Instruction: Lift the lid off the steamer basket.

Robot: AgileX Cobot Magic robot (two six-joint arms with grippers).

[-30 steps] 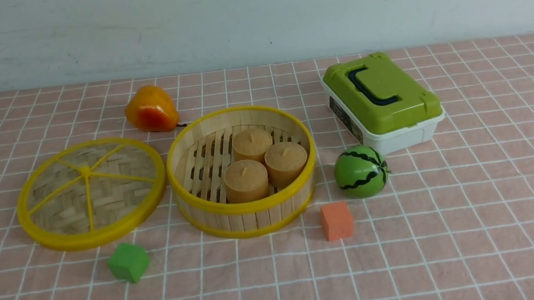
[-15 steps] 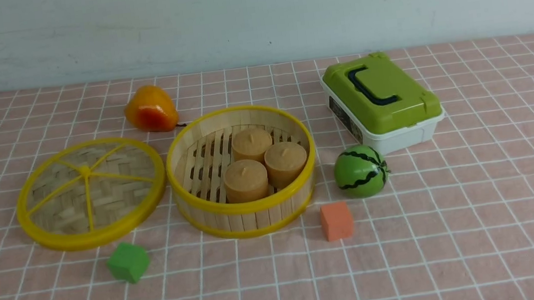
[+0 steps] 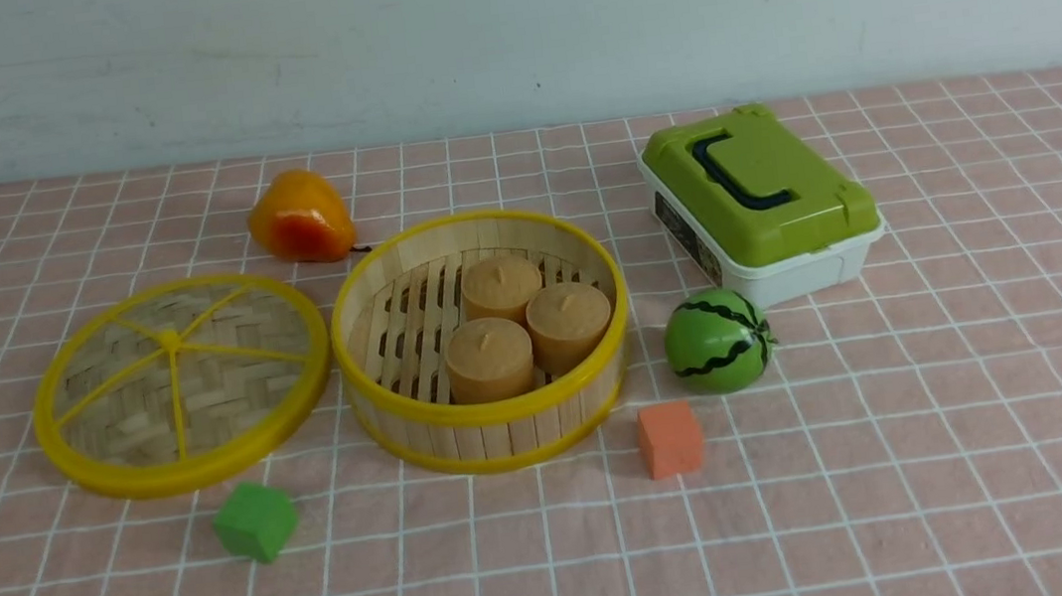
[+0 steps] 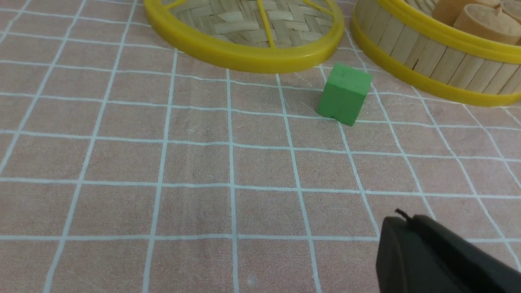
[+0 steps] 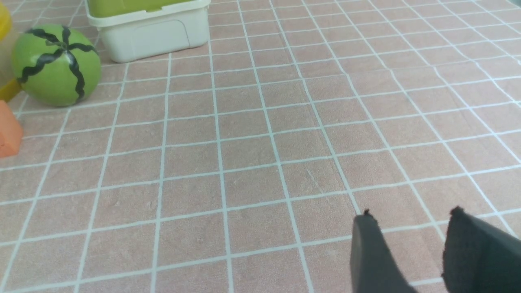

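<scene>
The flat round woven-bamboo lid with yellow rim and spokes (image 3: 182, 385) lies on the desk (image 3: 909, 455) just beside the round bamboo-slat steamer basket (image 3: 483, 340), on its left — basket uncovered, so the task looks done. Right gripper (image 5: 411, 252) is parted and empty; left gripper (image 4: 431, 256) is shut and empty.

You see the right gripper (image 5: 411, 215) with its two dark fingers a little apart over the pink checked cloth (image 5: 260, 154), far from the toy watermelon (image 5: 56, 65) and white box (image 5: 152, 32).
</scene>
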